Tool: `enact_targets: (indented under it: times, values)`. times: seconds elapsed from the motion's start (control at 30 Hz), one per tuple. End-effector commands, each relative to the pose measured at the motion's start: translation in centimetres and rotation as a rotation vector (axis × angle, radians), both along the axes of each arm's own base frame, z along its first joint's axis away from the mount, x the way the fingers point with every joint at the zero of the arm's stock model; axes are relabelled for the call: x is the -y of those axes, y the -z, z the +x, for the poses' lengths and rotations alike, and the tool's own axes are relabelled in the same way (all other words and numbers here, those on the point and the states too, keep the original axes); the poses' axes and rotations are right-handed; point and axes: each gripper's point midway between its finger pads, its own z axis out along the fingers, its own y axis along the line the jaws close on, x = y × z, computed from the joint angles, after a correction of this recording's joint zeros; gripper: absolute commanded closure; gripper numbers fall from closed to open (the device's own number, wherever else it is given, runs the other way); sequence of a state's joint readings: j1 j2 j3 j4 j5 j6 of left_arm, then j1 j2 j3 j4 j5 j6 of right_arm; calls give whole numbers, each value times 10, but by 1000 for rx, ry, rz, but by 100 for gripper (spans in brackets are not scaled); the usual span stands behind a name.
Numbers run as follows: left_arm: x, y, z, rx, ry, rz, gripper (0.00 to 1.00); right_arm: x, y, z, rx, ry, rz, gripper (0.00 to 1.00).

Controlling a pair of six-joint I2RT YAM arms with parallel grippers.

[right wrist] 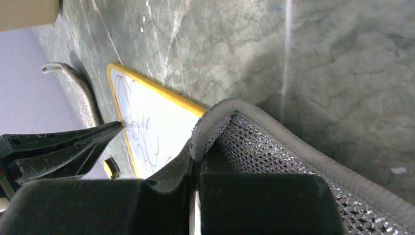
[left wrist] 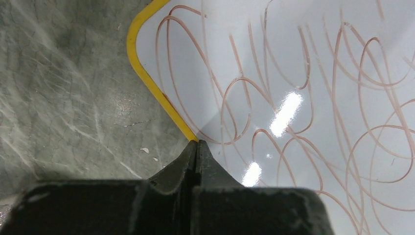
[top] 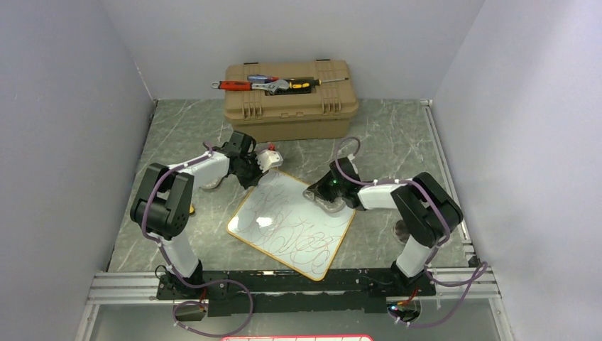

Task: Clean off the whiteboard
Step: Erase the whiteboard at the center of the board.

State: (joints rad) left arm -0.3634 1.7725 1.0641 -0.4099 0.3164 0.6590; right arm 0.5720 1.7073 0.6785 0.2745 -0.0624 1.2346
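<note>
Nearest, at the bottom edge of the top view, the two arm bases sit on a dark rail [top: 284, 283] with purple cables looping around them. Just beyond it, in the middle of the frame, the whiteboard [top: 287, 220] lies flat on the grey marbled table [top: 397, 135], turned so that one rounded corner points toward the rail. Its glossy white face is covered with looping scribbles, which look reddish-brown in the left wrist view, and a thin yellow rim runs around it. The left gripper [left wrist: 197, 147] is closed and empty, its black fingers pressed together, with the tips at the yellow rim on the board's upper-left edge, near the far corner. The right gripper [right wrist: 195, 164] is closed on a dark pad [right wrist: 274, 152] with a grey mesh face and a thick soft border. In the top view it is at the board's upper-right edge, right of centre. Whether the pad touches the white surface cannot be told. In the right wrist view the left gripper's pointed fingers show at the left of the frame, across the board. Farther back, at the top centre of the top view, a tan toolbox [top: 284, 114] stands closed against the rear wall, well apart from the board. A red-handled wrench [top: 245, 86] and some screwdrivers [top: 302, 84] lie on its lid.
</note>
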Motion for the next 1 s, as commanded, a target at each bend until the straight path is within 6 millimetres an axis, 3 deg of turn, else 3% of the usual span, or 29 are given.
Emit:
enact_targets:
  times: [0.0,0.23,0.33,0.4,0.63,0.73,0.83,0.97]
  values:
    - [-37,55,-68,-271,11,159,97,17,74,-43,-249,-38,-190,100]
    - [-37,54,-64,-268,12,168,97,-86,67,36,-175,-84,-125,100]
    - [-37,53,-64,-267,13,169,97,-102,71,46,-180,-81,-95,100]
    - [-38,53,-64,-265,13,171,97,-96,76,41,-193,-82,-106,100]
    - [-42,53,-66,-257,17,182,97,6,82,-30,-244,-3,-190,100]
    - [-42,52,-67,-254,20,183,97,27,85,-50,-259,4,-224,100]
    - [-42,52,-67,-256,18,181,97,11,83,-38,-250,-24,-220,100]
    - [-40,51,-65,-258,9,173,97,-48,79,4,-218,-91,-200,100]
